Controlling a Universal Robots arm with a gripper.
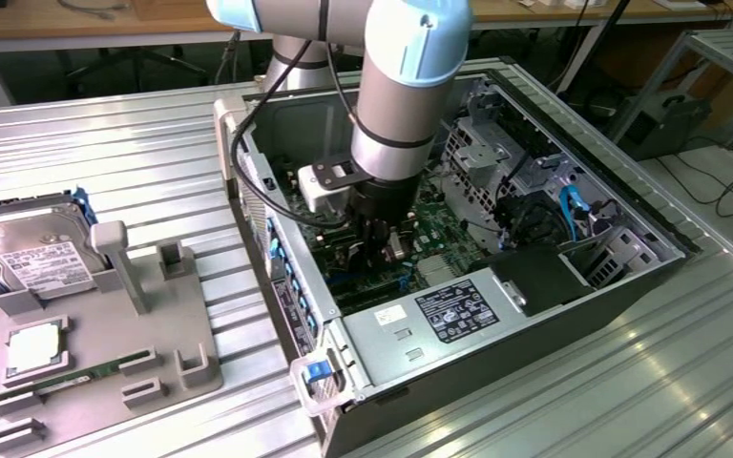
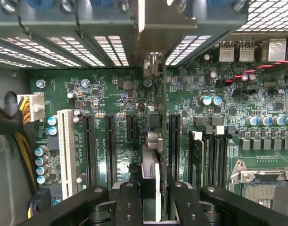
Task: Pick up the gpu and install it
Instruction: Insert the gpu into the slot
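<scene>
While the arm reaches down into the open computer case [image 1: 621, 215], the scene is laid out as follows.

Gripper: the gripper [image 1: 380, 250] is seen low inside the case, just above the motherboard [image 1: 450, 234]; in the wrist view the gripper [image 2: 151, 200] is closing on the card, one black finger [image 2: 129, 202] on each side.

Gpu: the gpu [image 2: 151, 155] is seen edge-on between the fingers, standing upright over the motherboard [image 2: 205, 122], in line with the gap between the long black expansion slots [image 2: 111, 150]. Its silvery bracket [image 2: 153, 19] is seen against the slotted rear wall of the case. Whether its edge is seated in a slot cannot be told.

Case interior: a power supply [image 1: 450, 315] with a black label is seen at the near end.

Parts tray: on the exterior view's left, a grey tray [image 1: 188, 353] is set on the metal table [image 1: 150, 162], carrying a hard drive [image 1: 35, 253] and a green memory stick [image 1: 68, 382].
</scene>
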